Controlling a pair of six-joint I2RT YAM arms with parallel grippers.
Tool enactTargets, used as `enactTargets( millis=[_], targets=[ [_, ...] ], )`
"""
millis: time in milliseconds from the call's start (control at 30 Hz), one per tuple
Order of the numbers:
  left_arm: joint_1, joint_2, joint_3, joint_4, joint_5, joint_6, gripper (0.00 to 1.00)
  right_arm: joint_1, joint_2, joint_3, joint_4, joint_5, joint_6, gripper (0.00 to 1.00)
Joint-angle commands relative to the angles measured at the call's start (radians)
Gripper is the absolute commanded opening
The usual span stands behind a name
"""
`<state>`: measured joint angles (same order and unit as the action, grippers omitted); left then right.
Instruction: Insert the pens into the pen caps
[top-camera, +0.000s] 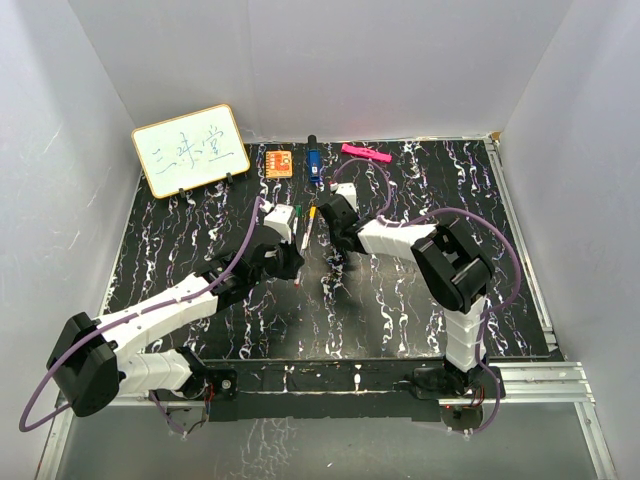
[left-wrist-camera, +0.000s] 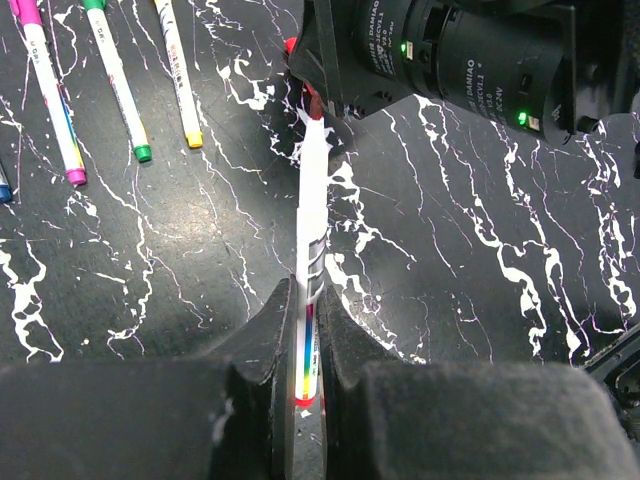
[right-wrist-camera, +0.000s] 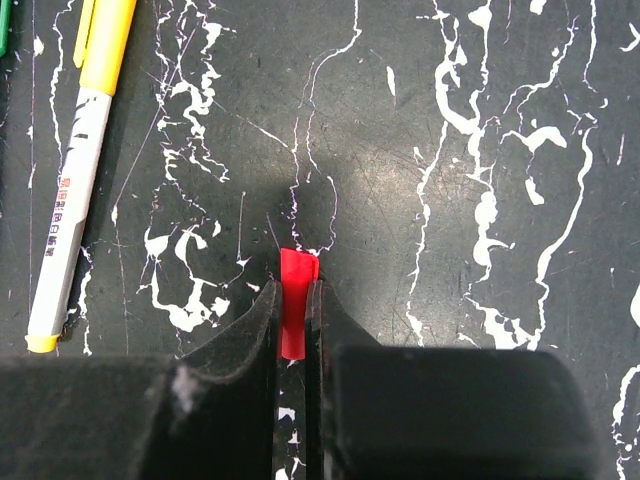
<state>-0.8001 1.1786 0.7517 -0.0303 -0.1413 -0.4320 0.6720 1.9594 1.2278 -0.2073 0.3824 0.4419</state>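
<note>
My left gripper (left-wrist-camera: 305, 297) clamping red-tipped pen (left-wrist-camera: 313, 190), my right gripper (right-wrist-camera: 294, 300) pinching red cap (right-wrist-camera: 298, 265), black veined table (top-camera: 400, 310) lying beneath them, white walls (top-camera: 400, 60) surrounding

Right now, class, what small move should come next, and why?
Probably line the pen up with the red cap and ease its red tip in. The left hand is shut on the pen, the right hand is shut on the cap, and the right wrist view shows no pen at the cap yet.
</note>
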Motion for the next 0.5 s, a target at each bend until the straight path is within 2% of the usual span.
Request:
enactTargets(
  millis=[0,233,467],
  targets=[
    [0.009,-0.016,-0.009,0.031,0.02,-0.006,0.0,-0.003,0.041,0.019,-0.087,-0.027,0.018,0.0],
    [0.009,-0.015,-0.014,0.091,0.082,0.009,0.0,-0.006,-0.077,0.045,-0.045,0.03,-0.013,0.0],
    [0.009,0.009,-0.049,0.234,0.205,-0.003,0.0,-0.015,-0.357,-0.131,0.272,0.021,-0.052,0.0]
  ],
)
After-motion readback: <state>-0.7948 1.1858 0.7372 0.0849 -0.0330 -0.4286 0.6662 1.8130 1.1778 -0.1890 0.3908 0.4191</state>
